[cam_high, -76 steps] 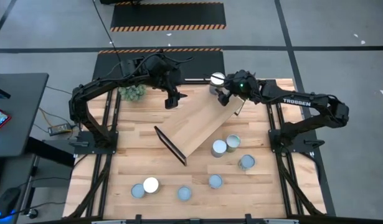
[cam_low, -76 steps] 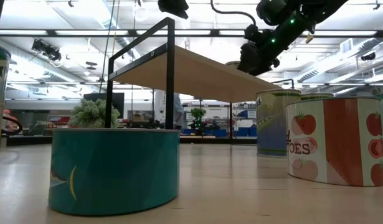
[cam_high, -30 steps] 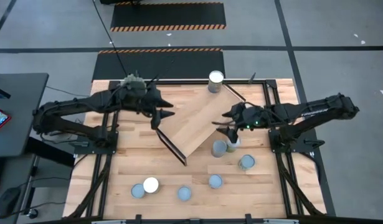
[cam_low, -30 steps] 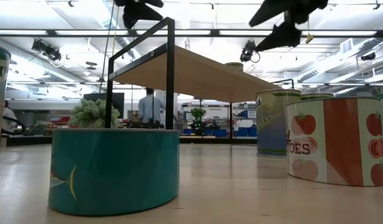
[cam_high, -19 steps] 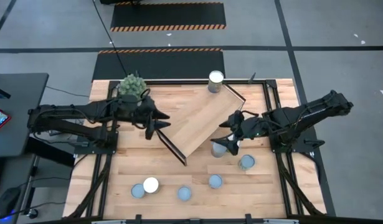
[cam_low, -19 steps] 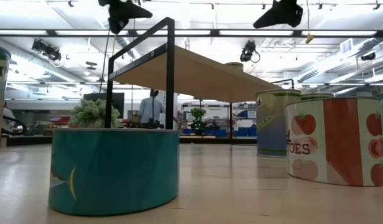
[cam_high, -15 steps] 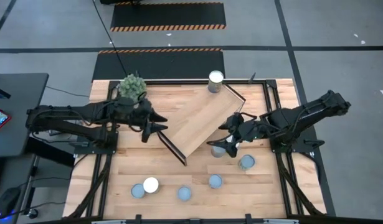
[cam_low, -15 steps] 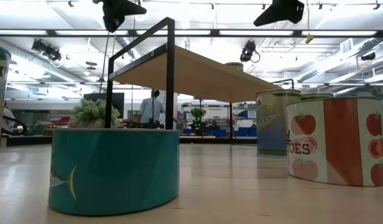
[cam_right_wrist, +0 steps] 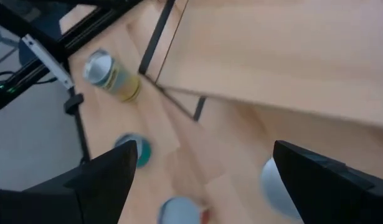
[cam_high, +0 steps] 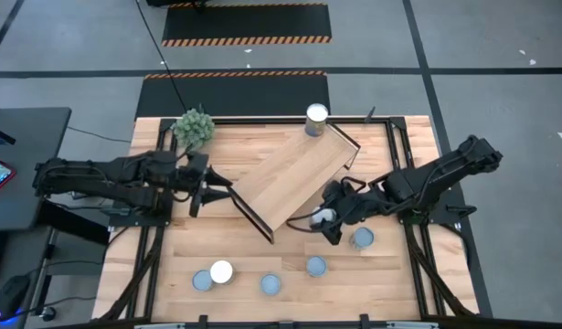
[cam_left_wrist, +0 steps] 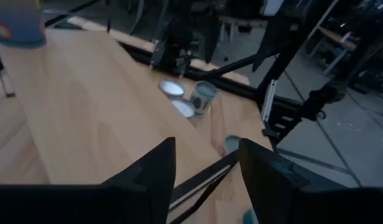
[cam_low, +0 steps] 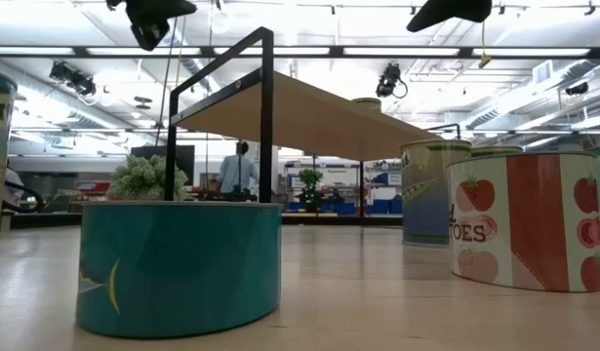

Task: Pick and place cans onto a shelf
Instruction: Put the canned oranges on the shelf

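Shelf: the shelf is a long light-wood board with black end frames, lying diagonally across the middle of the table; in the low view it stands raised above the tabletop on its black frame.
Can on shelf: one can with a pale round top stands on the far end of the board, near the table's back rail; the left wrist view shows it at that end.
Cans beside shelf: two cans lie under the right gripper, only a pale top showing clearly; a third stands just beside them, nearer the front.
Front cans: four cans stand near the front edge, two of them touching at the left, then one and another apart.
Low view cans: a teal can fills the foreground; a tomato-labelled can stands to its right.
Left gripper: the left gripper hangs above the table just off the shelf's near-left end, fingers partly apart and holding nothing.
Right gripper: the right gripper hovers over the cans beside the shelf, fingers spread wide and empty.
Plant: a bushy green plant sits at the table's back left corner.
Person: a person stands in the room behind the table.
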Controlling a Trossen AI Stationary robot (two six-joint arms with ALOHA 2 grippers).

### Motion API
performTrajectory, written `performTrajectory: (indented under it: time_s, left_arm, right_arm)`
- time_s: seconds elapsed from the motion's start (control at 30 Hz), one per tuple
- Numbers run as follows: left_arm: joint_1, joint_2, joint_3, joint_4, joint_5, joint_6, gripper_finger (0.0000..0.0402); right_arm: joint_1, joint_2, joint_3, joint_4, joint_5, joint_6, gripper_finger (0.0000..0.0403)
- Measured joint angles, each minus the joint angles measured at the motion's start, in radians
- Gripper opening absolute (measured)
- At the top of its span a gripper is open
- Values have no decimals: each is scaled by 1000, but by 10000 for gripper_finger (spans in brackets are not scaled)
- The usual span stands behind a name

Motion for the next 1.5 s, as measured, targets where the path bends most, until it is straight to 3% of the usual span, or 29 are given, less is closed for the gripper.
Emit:
performTrajectory:
  time_s: [0.23, 0.53, 0.93, 1.1, 1.5]
  left_arm:
    - [-11, -71, -72, 12, 0, -18, 180]
    - [-11, -81, -107, -3, -13, -93, 185]
    - [-9, -81, -107, -18, -101, -75, 264]
    - [-9, -81, -107, -18, -109, -67, 283]
    - [-9, -81, -107, -19, -109, -100, 275]
  right_arm:
    - [24, 36, 35, -73, -39, 11, 384]
    - [24, 24, 36, -260, -156, -108, 384]
    - [-40, 26, 36, -493, -141, -304, 397]
    - [-94, 26, 31, -510, -139, -358, 398]
    - [-182, 26, -26, -520, -190, -476, 399]
